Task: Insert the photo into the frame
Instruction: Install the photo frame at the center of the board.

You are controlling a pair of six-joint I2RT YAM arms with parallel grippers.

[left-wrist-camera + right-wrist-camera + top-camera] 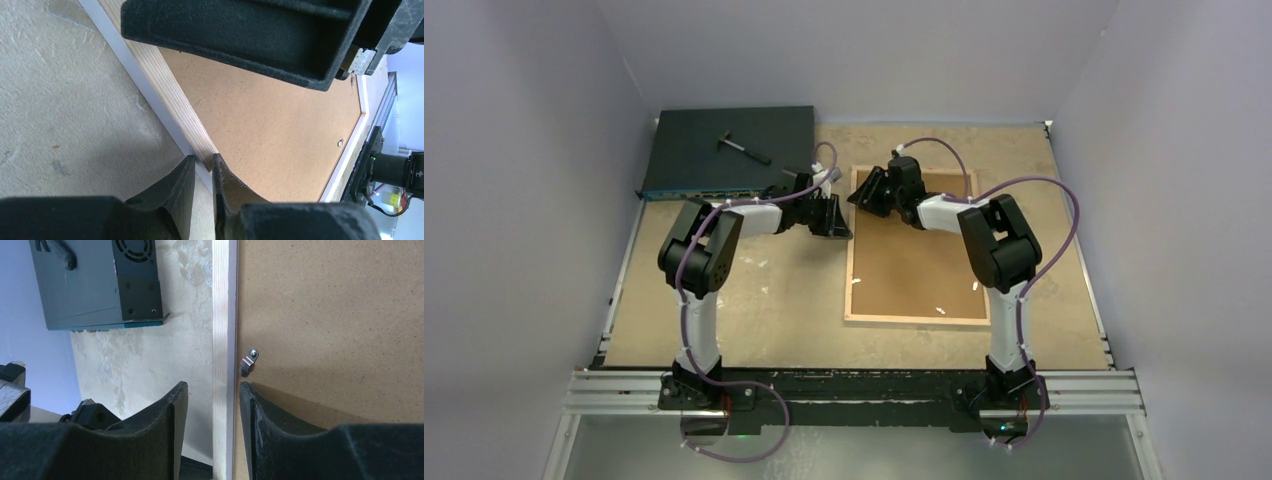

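Firmly, the left gripper [202, 162] has its two black fingertips pinched on the left rail of the frame [223, 315], with the pale wood back and white side of the rail caught in the narrow gap between them. The right gripper [212, 386] straddles the same rail nearer the far corner. Its fingers are spread wider than the rail: one tip sits against the inner side by the brown backing board [330, 315], and the other stands off with a strip of table showing between it and the wood. A small metal retaining clip [247, 362] sits on the board just beyond that inner fingertip. The frame lies flat and face down on the beige speckled table [754, 300], right of centre, with the backing board filling its opening. Past its far-left corner a dark box-shaped device [694, 150] with a fan grille rests against the back wall, and a small hammer-shaped tool [742, 147] lies on top of it.
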